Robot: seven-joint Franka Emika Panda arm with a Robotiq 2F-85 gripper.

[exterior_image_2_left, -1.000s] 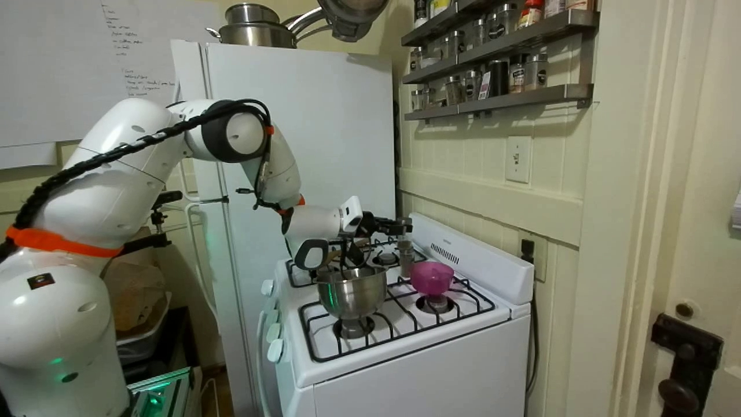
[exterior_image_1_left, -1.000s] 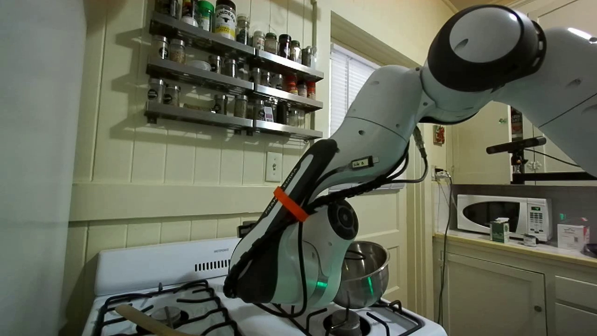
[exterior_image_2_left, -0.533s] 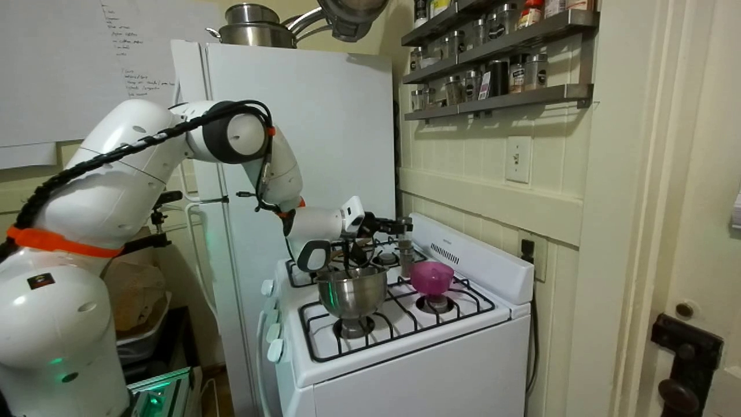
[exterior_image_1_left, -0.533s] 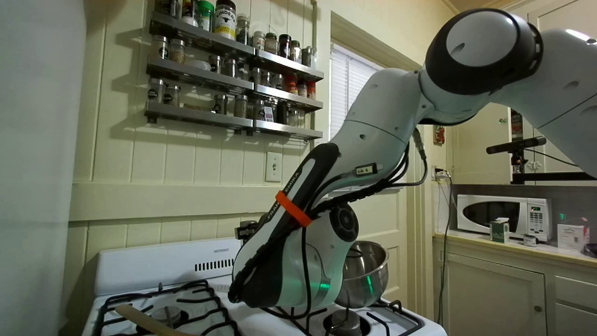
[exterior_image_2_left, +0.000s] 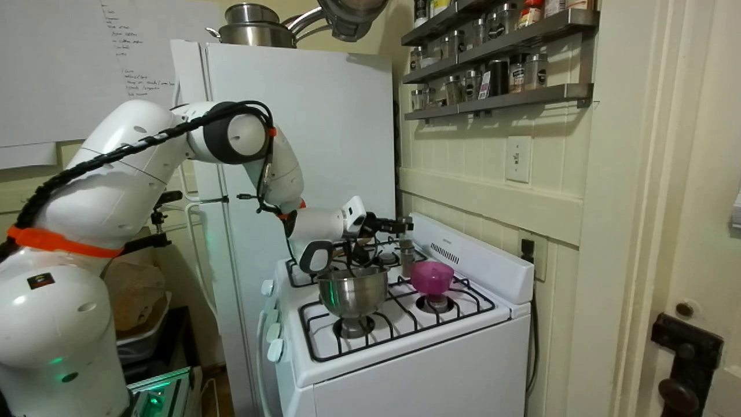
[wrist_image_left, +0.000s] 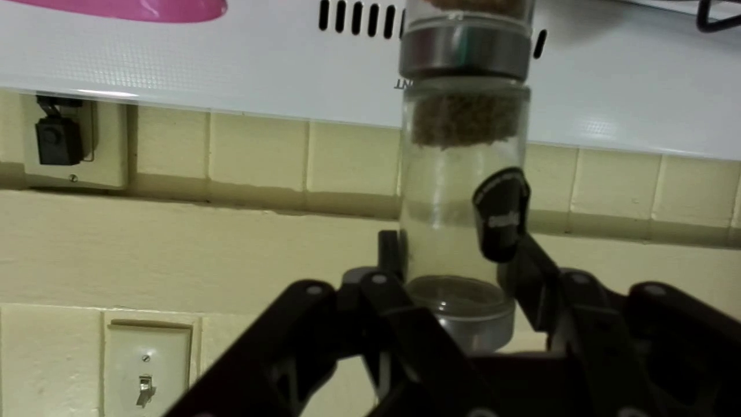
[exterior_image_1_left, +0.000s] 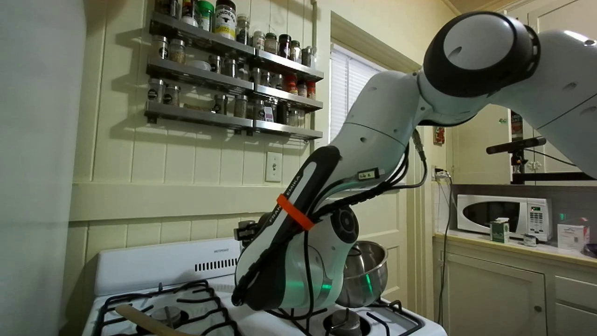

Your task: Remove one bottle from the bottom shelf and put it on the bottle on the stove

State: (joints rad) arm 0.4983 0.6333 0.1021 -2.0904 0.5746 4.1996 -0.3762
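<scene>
My gripper (wrist_image_left: 457, 258) is shut on a clear glass bottle (wrist_image_left: 443, 191) with a silver lid, a black label and brown contents. The wrist view is upside down. The held bottle's base lines up with the silver lid of another bottle (wrist_image_left: 463, 52) standing on the stove (exterior_image_2_left: 417, 353); I cannot tell whether they touch. In an exterior view my gripper (exterior_image_2_left: 402, 225) is directly above the standing bottle (exterior_image_2_left: 407, 264). In an exterior view the arm hides the bottles on the stove (exterior_image_1_left: 163, 261). The bottom shelf (exterior_image_2_left: 503, 102) still bears several bottles.
A metal bowl (exterior_image_2_left: 353, 292) stands on the front burner, under the wrist. A pink bowl (exterior_image_2_left: 431, 278) sits right beside the standing bottle. The stove's back panel (exterior_image_2_left: 469, 249) rises behind them. A wooden handle (exterior_image_1_left: 149, 322) lies across the grates.
The arm has sunk slightly, with the forearm shifting down and right in an exterior view. The gripper stays around its bottle above the standing one, which seems shifted very slightly.
</scene>
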